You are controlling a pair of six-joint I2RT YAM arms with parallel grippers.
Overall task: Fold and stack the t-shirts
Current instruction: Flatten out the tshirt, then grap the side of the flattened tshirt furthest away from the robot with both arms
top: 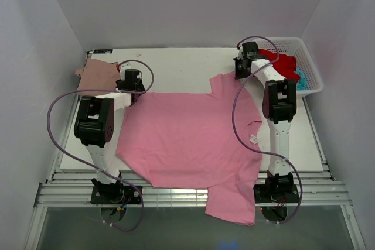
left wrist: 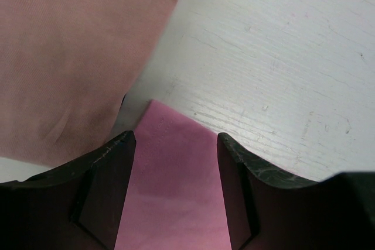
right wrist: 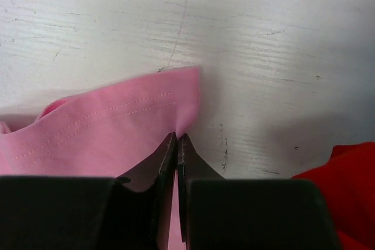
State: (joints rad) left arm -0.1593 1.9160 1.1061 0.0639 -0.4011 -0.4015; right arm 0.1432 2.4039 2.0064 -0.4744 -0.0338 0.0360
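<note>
A bright pink t-shirt [top: 187,139] lies spread flat over the table, with one sleeve hanging past the near edge. My left gripper [left wrist: 176,139] is open, and the shirt's far left corner [left wrist: 173,144] lies between its fingers, untouched by either. My right gripper [right wrist: 177,137] is shut on the hemmed edge of the pink shirt's far sleeve [right wrist: 117,124]. In the top view the left gripper [top: 133,89] sits at the shirt's far left corner and the right gripper [top: 240,74] at the far sleeve. A folded dusty rose t-shirt [top: 96,74] rests at the far left.
A white latticed basket [top: 304,57] stands at the far right, holding a red t-shirt [top: 284,62] and a teal one [top: 300,79]. The red cloth [right wrist: 340,174] lies close to my right gripper. The dusty rose cloth [left wrist: 70,57] lies just left of my left gripper.
</note>
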